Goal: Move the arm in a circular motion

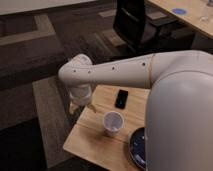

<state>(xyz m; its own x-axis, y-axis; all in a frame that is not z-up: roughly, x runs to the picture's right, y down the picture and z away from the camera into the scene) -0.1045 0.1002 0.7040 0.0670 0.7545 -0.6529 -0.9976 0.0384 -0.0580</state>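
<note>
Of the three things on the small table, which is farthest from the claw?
The dark blue dish, partly behind the arm; white cup and black phone lie nearer the claw at the left corner of the table.

Arm (115,72) looks like smooth cream plastic with a slight sheen. The counter (90,137) is matte pale wood, and the tan tool (82,106) at its left edge looks dull.

Likely an office, dark carpet tiles (30,60), black desk chair (135,22), long wooden desk (186,14), hand (80,106) at edge of small table (90,141).
</note>
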